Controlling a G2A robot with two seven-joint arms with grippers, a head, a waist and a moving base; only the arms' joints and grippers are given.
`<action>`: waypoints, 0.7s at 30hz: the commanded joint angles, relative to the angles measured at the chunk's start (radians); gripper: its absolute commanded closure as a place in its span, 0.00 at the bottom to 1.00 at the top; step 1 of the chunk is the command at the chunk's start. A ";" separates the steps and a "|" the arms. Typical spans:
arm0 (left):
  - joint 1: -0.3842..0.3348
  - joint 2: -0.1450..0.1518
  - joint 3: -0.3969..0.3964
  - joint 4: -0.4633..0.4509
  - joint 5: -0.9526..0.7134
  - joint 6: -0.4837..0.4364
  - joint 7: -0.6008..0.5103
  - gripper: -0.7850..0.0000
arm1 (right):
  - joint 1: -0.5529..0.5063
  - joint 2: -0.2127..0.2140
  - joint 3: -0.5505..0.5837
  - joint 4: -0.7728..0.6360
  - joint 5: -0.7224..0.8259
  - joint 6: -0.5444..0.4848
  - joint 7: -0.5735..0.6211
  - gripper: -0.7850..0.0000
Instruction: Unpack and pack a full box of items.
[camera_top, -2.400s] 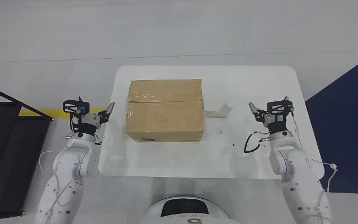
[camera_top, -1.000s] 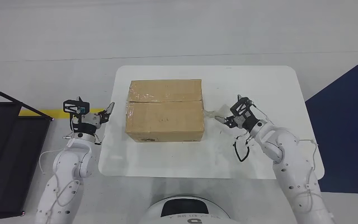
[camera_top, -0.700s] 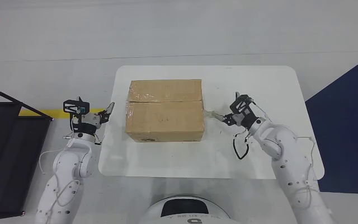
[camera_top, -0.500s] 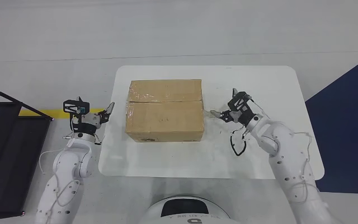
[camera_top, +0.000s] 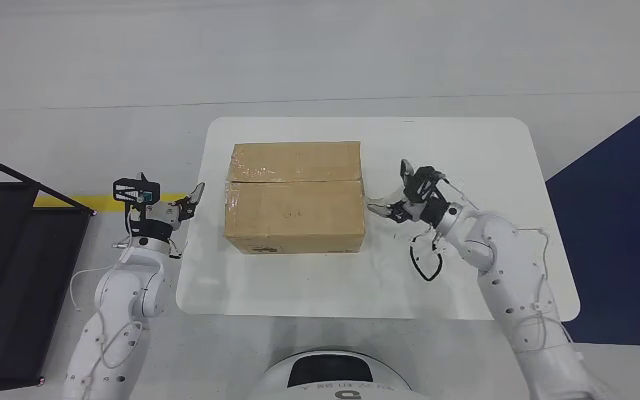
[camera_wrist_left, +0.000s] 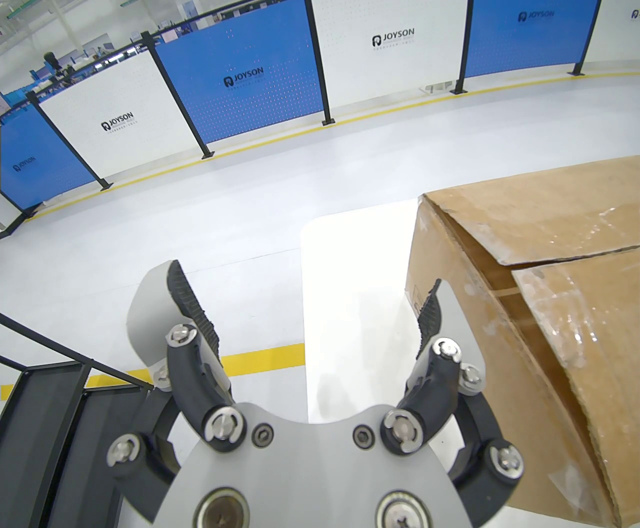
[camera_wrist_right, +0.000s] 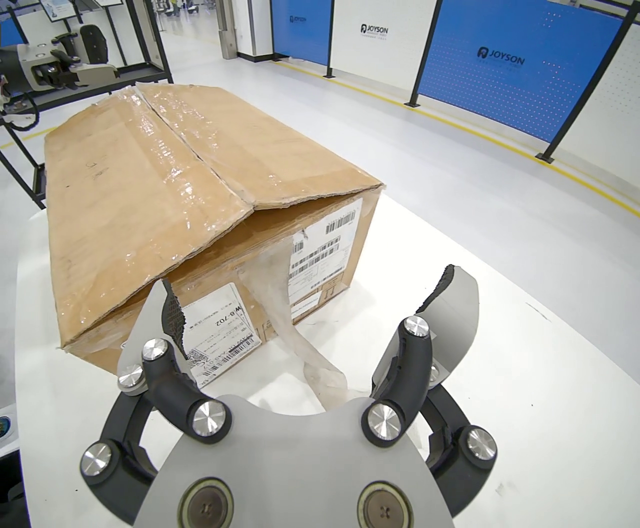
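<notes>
A taped-up brown cardboard box (camera_top: 295, 195) sits closed on the white table (camera_top: 470, 150), left of centre. Its top flaps (camera_wrist_right: 150, 190) meet in a taped seam and bulge slightly at the end facing my right arm. A loose strip of clear tape (camera_wrist_right: 310, 360) hangs from that labelled end onto the table. My right gripper (camera_top: 390, 190) is open just off this end, straddling the tape strip (camera_top: 381, 199) without holding it. In its wrist view the right gripper (camera_wrist_right: 307, 280) holds nothing. At the table's left edge, my left gripper (camera_top: 190, 197) stays open beside the box's (camera_wrist_left: 525, 280) other end; in its wrist view it (camera_wrist_left: 305, 280) holds nothing.
A black rack (camera_top: 30, 270) stands on the floor left of the table. A dark blue panel (camera_top: 610, 200) borders the right side. Bare table surface lies right of and in front of the box. Blue and white fence panels (camera_wrist_left: 240, 80) ring the room.
My right arm has swung in from the table's right edge toward the box's right end, staying open. The left arm and the box have not moved.
</notes>
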 joint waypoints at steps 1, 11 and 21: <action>0.000 0.000 0.000 0.000 0.000 0.000 0.000 0.00 | 0.018 -0.002 -0.009 0.018 0.007 0.011 0.007 0.00; 0.000 0.000 0.000 0.000 0.000 0.000 0.000 0.00 | 0.066 -0.007 -0.039 0.073 0.030 0.024 -0.009 0.00; 0.000 0.000 0.000 0.000 0.000 0.000 0.000 0.00 | 0.134 -0.014 -0.086 0.153 0.046 -0.008 -0.033 0.00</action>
